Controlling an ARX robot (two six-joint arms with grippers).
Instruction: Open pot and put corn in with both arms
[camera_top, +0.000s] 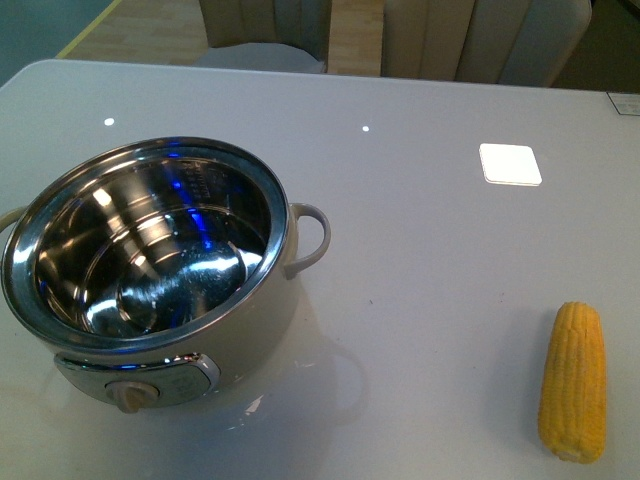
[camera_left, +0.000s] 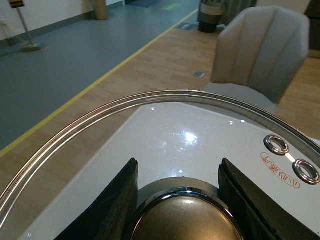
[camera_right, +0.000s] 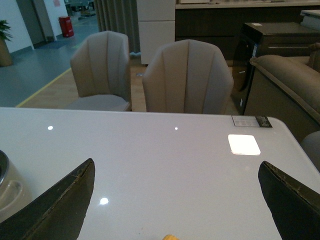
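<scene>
The pot (camera_top: 150, 270) stands uncovered at the front left of the table, its shiny steel inside empty, a beige knob (camera_top: 131, 396) on its front. The yellow corn (camera_top: 574, 380) lies at the front right, well apart from the pot. Neither arm shows in the front view. In the left wrist view my left gripper (camera_left: 177, 200) is shut on the brass-coloured knob (camera_left: 187, 220) of the glass pot lid (camera_left: 165, 130), held up off the pot. In the right wrist view my right gripper (camera_right: 175, 200) is open above the table, with the corn's tip (camera_right: 170, 237) just at the frame edge between its fingers.
The table (camera_top: 420, 230) is a glossy pale grey with a bright square light patch (camera_top: 510, 164) at the right. Beige chairs (camera_right: 187, 80) stand behind its far edge. The pot's side (camera_right: 7, 187) shows at one edge of the right wrist view.
</scene>
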